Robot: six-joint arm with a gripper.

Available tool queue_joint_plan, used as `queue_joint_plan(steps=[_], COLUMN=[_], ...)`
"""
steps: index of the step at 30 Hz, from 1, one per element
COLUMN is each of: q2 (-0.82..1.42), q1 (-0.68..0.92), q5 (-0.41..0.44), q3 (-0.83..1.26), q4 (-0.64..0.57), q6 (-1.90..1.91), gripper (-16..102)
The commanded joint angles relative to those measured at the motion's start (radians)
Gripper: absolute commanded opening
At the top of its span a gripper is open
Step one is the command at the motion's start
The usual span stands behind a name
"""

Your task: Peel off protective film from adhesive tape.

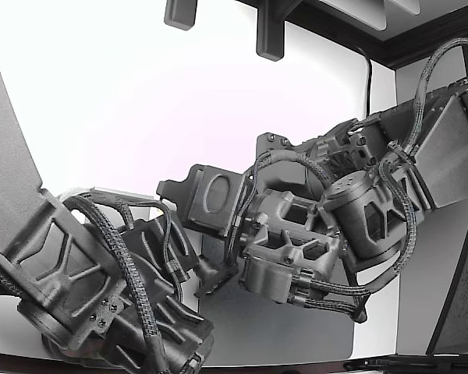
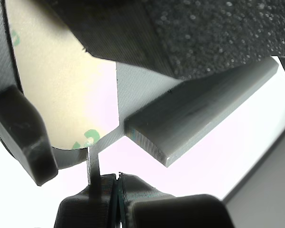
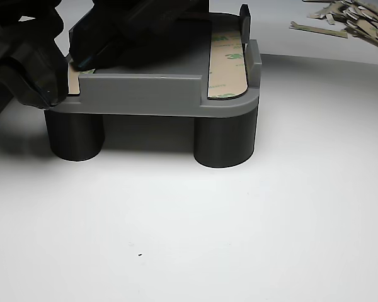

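Two strips of adhesive tape are sitting on a grey fixture [image 3: 151, 94] raised on legs above the white tabletop [image 3: 189, 226], presumably so their ends are reachable. At the fixture's nearer corner, the gripper [image 3: 72, 60] is working on one strip [image 2: 61, 80]; whether its jaws are pinching the film cannot be told. The second strip [image 3: 228, 63] is waiting along the opposite edge, and scraps [image 3: 349, 19] are lying beyond.

tape strips [image 3: 227, 63] | 2, tan film on | flat on grey fixture [image 3: 145, 94]

Exterior low behind arms; wrist close; other level, near fixture [image 3: 157, 94].
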Motion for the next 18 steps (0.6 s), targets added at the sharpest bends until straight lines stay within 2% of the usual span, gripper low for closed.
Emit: queue_joint_plan(steps=[1, 18], q2=[0.017, 0.021], q1=[-0.006, -0.006], q5=[0.003, -0.014], q3=[-0.034, -0.032], q4=[-0.002, -0.003], q6=[0.002, 0.023], gripper=[-11, -11])
